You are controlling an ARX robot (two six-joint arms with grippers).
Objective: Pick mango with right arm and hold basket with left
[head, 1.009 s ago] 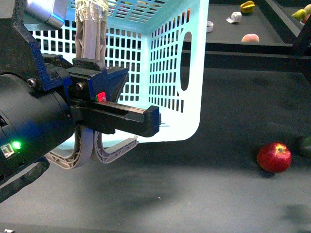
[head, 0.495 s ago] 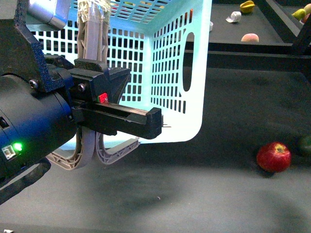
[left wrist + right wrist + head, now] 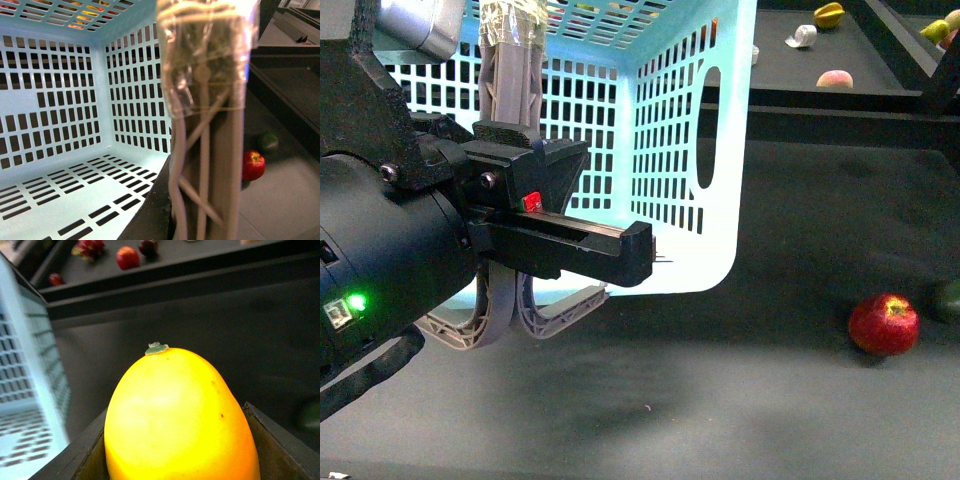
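Jaws around smooth, bright yellow mango point(image 3: 180, 420)

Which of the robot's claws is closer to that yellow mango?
The right. The mango sits between the fingers of the right claw. The left claw is clamped on the grey handle of the basket, with no mango in sight there.

Smooth bright-yellow oval mango point(image 3: 180, 410): stem end outward, wedged between right gripper point(image 3: 172, 450) jaws. Pale turquoise slotted plastic basket point(image 3: 670, 120): tilted, raised over worktop's left side, grey-brown handles point(image 3: 508, 90) clamped in black left gripper point(image 3: 535, 200).
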